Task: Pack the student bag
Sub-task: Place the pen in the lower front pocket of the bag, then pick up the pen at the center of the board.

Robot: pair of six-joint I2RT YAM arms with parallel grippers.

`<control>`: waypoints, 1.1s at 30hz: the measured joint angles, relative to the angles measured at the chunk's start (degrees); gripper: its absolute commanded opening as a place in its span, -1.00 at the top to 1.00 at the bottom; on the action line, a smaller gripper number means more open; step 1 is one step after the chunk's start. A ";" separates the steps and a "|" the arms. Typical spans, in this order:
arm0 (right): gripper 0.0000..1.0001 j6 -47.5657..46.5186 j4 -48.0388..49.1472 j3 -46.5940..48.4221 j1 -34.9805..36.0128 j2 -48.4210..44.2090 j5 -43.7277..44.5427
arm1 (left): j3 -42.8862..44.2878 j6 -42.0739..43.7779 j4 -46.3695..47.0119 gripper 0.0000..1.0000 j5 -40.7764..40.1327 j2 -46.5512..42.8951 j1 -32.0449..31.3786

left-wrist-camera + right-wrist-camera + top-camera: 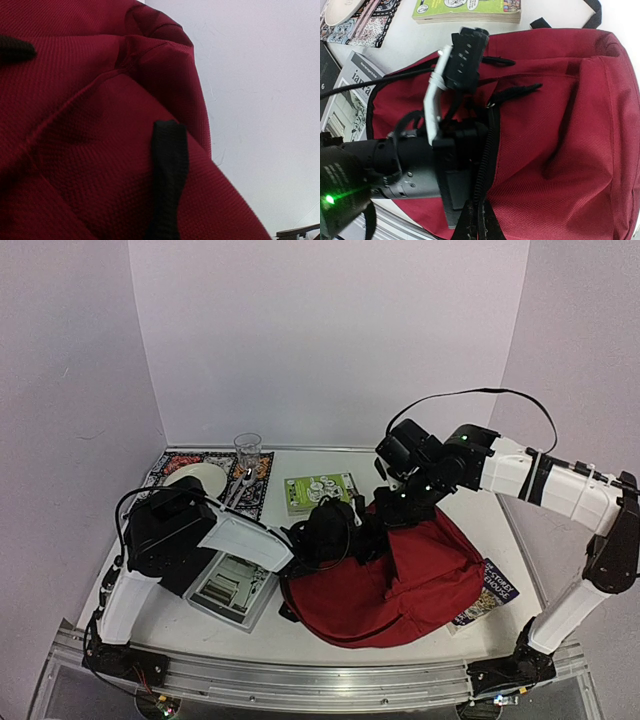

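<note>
- The bag (410,575) lies on the table (330,635), right of centre and near the front edge. It is between the two arms.
- Top view: the left gripper (345,530) is at the bag's left upper edge, where its black trim bunches up. Its fingers are lost in the dark mass, so I cannot tell whether it is open or closed.
- Top view: the right gripper (395,495) hangs over the back of the bag. Its jaws are not clear either, so I cannot tell its state.
- Only the top view shows the glass (247,451), which stands on a patterned mat (255,490) beside a plate (200,478).
- Only the top view shows a dark book (488,592) sticking out from under the bag's right edge.
- The green book (320,492) lies just behind the bag, and the right wrist view shows it too.
- A magazine (235,585) lies just left of the bag, under the left arm.
- Right wrist view: it looks down on the left arm's wrist, which lies across the bag beside the black zip (487,160). It also shows a zip pull (517,92) and the magazine's print, which the top view does not resolve.
- Left wrist view: only close red weave, a seam and a black strap (170,175) against a pale surface. No fingers can be made out.
</note>
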 measured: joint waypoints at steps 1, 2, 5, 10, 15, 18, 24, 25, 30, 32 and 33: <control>1.00 0.00 0.02 0.00 0.07 -0.01 -0.07 | -0.28 0.18 0.09 0.23 -0.08 -0.02 -0.18; 1.00 0.00 0.02 0.00 0.15 -0.03 -0.13 | -0.68 0.17 0.37 0.19 -0.22 -0.11 -0.28; 1.00 0.00 0.24 -0.26 0.30 -0.07 -0.22 | -3.34 0.97 0.81 0.04 -0.65 -1.10 -0.60; 1.00 0.01 0.43 -1.06 0.54 -0.29 -0.04 | -8.05 2.91 0.76 -0.04 -1.70 -4.66 -0.69; 1.00 0.15 0.19 -2.38 0.55 -1.68 1.04 | -13.51 5.85 0.74 -0.05 -3.52 -11.70 -0.69; 1.00 0.18 -0.05 -3.10 0.50 -2.83 1.91 | -16.55 7.48 0.67 -0.05 -4.59 -16.17 -0.66; 1.00 0.38 -2.26 -4.42 0.12 -4.81 3.54 | -22.16 11.04 -0.49 -0.04 -7.08 -23.40 -0.58; 1.00 0.50 -2.74 -4.59 0.11 -5.14 3.84 | -22.69 11.84 -1.18 -0.04 -7.62 -24.35 -0.56; 1.00 1.70 -6.73 -5.27 -0.05 -8.10 5.92 | -23.77 16.91 -8.08 -0.05 -10.71 -28.87 0.12; 1.00 2.11 -8.54 -5.31 -0.28 -9.43 6.71 | -23.69 19.10 -11.54 -0.10 -12.02 -30.42 0.95; 1.00 2.38 -9.47 -5.41 -0.43 -10.15 7.15 | -23.41 20.42 -14.04 -0.12 -12.94 -31.01 1.52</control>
